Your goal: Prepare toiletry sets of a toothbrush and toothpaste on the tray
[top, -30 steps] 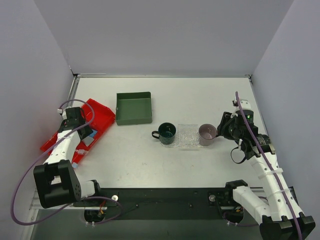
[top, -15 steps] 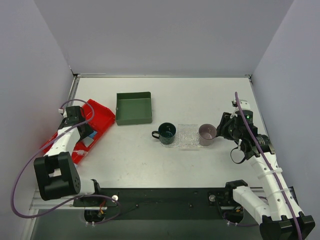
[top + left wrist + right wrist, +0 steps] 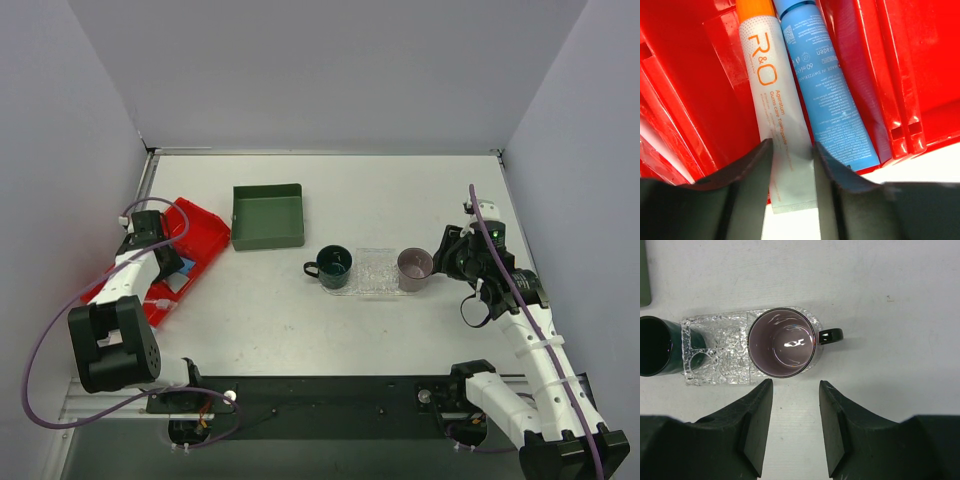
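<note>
i see my left fingers (image 3: 760,165) spread astride the white toothpaste tube (image 3: 771,95) in the red bin (image 3: 685,75), right fingers (image 3: 760,405) spread just near of the pink mug (image 3: 781,342).

- White toothpaste tube (image 3: 771,105), in the red bin (image 3: 685,75) at the table's left edge: large orange "R&O". Below it are smaller orange lines, "Ageratum" and "Gums care Toothpaste".
- Blue toothpaste tube (image 3: 832,100), touching alongside it: white print reading "60 ml", "MADE IN SWITZERLAND" and a word ending "aden". The finer lines are too small to read.
</note>
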Robot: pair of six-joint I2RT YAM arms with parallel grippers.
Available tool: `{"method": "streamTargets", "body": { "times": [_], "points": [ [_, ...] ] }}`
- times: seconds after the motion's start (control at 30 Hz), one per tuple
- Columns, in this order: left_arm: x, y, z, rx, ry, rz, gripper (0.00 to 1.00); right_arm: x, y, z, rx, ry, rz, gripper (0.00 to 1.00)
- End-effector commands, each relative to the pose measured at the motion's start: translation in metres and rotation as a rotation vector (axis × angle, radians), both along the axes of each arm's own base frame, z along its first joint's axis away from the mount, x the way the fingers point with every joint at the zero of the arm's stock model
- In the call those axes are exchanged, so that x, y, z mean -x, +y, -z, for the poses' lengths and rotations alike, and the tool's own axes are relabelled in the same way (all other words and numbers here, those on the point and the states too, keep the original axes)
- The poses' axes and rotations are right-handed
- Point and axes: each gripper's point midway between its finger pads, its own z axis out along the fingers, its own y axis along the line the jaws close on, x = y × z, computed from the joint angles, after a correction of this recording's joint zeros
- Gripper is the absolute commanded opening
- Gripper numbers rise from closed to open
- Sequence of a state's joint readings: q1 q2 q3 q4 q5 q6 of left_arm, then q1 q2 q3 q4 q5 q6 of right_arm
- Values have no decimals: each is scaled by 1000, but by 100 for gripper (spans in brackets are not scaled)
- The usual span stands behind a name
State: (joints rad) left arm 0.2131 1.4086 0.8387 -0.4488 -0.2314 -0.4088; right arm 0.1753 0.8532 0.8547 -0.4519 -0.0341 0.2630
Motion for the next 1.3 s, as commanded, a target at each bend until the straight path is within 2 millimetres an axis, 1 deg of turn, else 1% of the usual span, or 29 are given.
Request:
{"method": "streamTargets", "body": {
  "times": [0.0, 0.1, 0.17, 0.2, 0.23, 0.3, 0.33, 0.5, 0.6, 0.67, 0.7, 0.77, 0.8, 0.87, 0.9, 1.0, 1.27],
  "points": [
    [-3, 6, -3, -10, 18, -28, 40, -4, -4, -3, 4, -23, 18, 38],
    [-2, 6, -1, -8, 27, -28, 30, -4, -4, -3, 5, -24, 20, 38],
    [-2, 5, -2, -7, 21, -25, 19, -4, -4, -2, 7, -21, 20, 38],
    [-1, 4, -2, -3, 22, -24, 17, -3, -5, -1, 7, -18, 21, 38],
    [-2, 4, -3, -3, 17, -22, 12, -4, -5, -2, 8, -18, 23, 38],
    [-2, 3, -5, 0, 8, -17, 6, -4, -5, -3, 10, -21, 23, 38],
    [-3, 2, -6, 4, 2, -12, 0, -4, -6, -2, 10, -20, 27, 38],
    [-4, 0, -16, 3, -43, -4, 0, -4, -7, -2, 15, -19, 32, 38],
    [1, 6, -22, -30, -49, -32, 0, -3, -7, -2, 15, -17, 31, 38],
    [4, 9, -24, -44, -51, -55, 9, -3, -8, -2, 14, -19, 33, 38],
    [5, 10, -25, -47, -49, -61, 19, -3, -7, -1, 14, -17, 31, 38],
    [5, 11, -24, -46, -48, -72, 29, -2, -7, -3, 15, -22, 30, 38],
    [4, 11, -24, -46, -51, -77, 37, -2, -7, -3, 13, -23, 31, 38],
    [5, 10, -19, -27, -41, -93, 44, -2, -8, -4, 15, -27, 33, 38],
    [5, 9, -17, -18, -39, -98, 49, -2, -8, -4, 15, -28, 32, 38],
    [7, 11, -12, -17, -25, -114, 51, -3, -8, -5, 14, -33, 35, 38],
    [17, 16, 13, -1, 84, -150, 52, -2, -9, -7, 15, -39, 36, 38]
  ]
}}
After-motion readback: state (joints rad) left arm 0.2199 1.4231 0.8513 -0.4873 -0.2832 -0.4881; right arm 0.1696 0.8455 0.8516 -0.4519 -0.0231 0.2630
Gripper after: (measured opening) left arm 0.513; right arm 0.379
